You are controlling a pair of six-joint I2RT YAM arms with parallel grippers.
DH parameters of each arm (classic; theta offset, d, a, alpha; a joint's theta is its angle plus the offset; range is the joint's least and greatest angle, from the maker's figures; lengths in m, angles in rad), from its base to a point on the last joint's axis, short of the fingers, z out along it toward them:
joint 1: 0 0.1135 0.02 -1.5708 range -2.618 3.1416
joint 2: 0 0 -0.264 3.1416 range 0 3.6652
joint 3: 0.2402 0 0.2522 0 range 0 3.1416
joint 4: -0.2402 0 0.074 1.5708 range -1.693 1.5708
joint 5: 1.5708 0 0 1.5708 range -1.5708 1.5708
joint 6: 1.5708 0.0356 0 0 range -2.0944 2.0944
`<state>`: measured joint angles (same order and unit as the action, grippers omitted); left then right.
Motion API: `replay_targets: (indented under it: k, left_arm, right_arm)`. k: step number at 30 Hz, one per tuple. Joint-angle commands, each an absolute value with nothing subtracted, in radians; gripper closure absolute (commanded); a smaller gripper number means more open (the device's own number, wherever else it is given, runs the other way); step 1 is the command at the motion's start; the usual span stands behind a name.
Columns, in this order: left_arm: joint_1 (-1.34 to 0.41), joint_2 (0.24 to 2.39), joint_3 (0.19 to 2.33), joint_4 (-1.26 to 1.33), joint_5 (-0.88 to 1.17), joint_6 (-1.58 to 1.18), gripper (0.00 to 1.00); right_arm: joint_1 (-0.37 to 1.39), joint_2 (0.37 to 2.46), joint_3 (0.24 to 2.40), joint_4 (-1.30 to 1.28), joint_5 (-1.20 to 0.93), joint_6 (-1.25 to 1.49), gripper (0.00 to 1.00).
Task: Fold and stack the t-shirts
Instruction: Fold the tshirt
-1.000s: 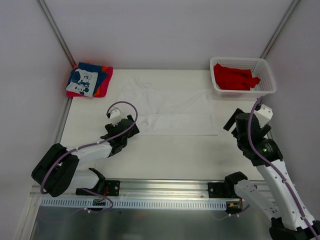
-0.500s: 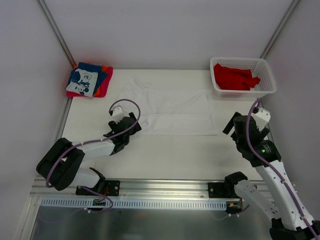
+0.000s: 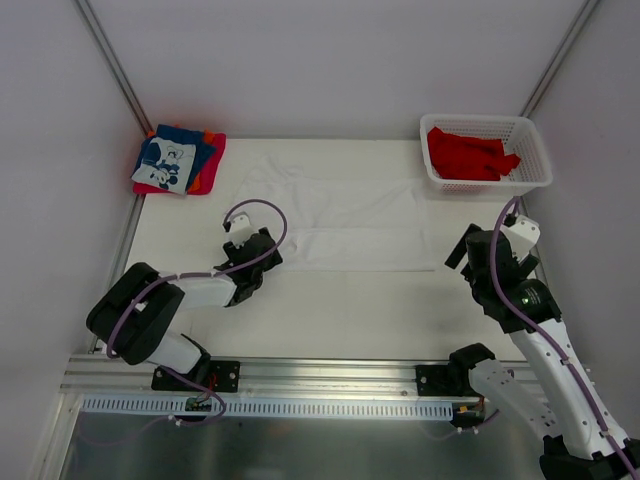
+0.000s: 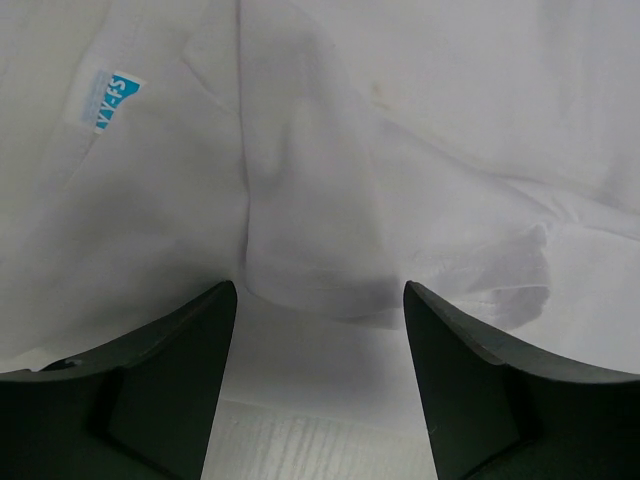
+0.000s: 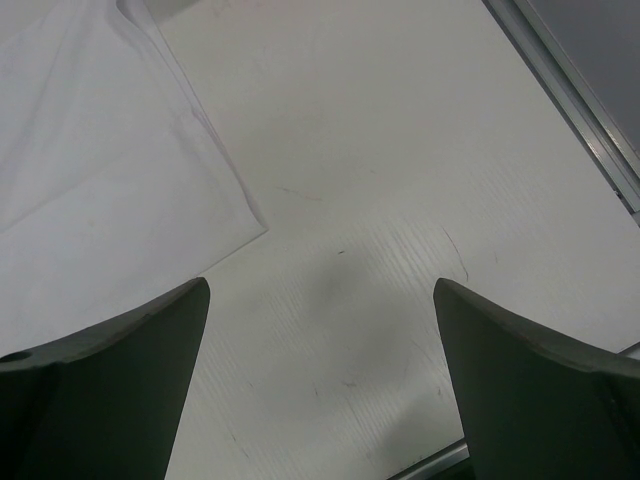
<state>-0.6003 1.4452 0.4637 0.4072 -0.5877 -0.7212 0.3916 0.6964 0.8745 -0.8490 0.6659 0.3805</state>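
A plain white t-shirt [image 3: 340, 215] lies spread flat across the middle of the table, its near strip folded over. My left gripper [image 3: 264, 252] is low at the shirt's near left edge. In the left wrist view its jaws [image 4: 320, 300] stand open, with a rounded fold of the white t-shirt [image 4: 300, 260] just ahead of the tips and a blue label [image 4: 112, 100] further on. My right gripper [image 3: 476, 250] hangs open beside the shirt's near right corner [image 5: 100, 200], with only bare table between its fingers [image 5: 320, 290]. Red t-shirts [image 3: 468, 155] fill part of the basket.
The white lattice basket [image 3: 537, 152] stands at the back right. A folded stack of t-shirts [image 3: 178, 160], blue with a white print on top of red and orange, sits at the back left. A metal rail [image 5: 590, 130] runs along the table's right edge.
My left gripper has slid right and forward onto the white shirt's left edge, its jaws narrowing. The right arm drew back slightly, then held still.
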Motion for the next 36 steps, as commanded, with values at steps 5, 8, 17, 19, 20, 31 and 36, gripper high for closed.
replay_targets:
  k: [5,8,17,19,20,31,36]
  left_arm:
    - [-0.589,1.489,0.497,0.456,-0.626,-0.739,0.40]
    - [-0.589,1.500,0.502,0.457,-0.627,-0.742,0.49]
    - [-0.588,1.520,0.511,0.451,-0.635,-0.747,0.75]
    - [-0.586,1.523,0.521,0.430,-0.641,-0.749,0.85]
    - [-0.586,1.525,0.526,0.420,-0.643,-0.753,0.92]
    - [-0.583,1.545,0.551,0.396,-0.650,-0.756,0.98]
    - [-0.583,1.542,0.551,0.393,-0.650,-0.758,0.47]
  right_arm:
    - [0.399,0.698,0.876,-0.839,0.687,0.371,0.01]
    - [0.400,0.696,0.871,-0.838,0.689,0.373,0.00]
    - [0.399,0.703,0.862,-0.830,0.689,0.373,0.01]
    - [0.399,0.703,0.861,-0.827,0.686,0.371,0.01]
    - [0.399,0.704,0.862,-0.827,0.686,0.371,0.01]
    - [0.400,0.706,0.864,-0.825,0.690,0.365,0.00]
    - [0.400,0.712,0.865,-0.821,0.689,0.360,0.00]
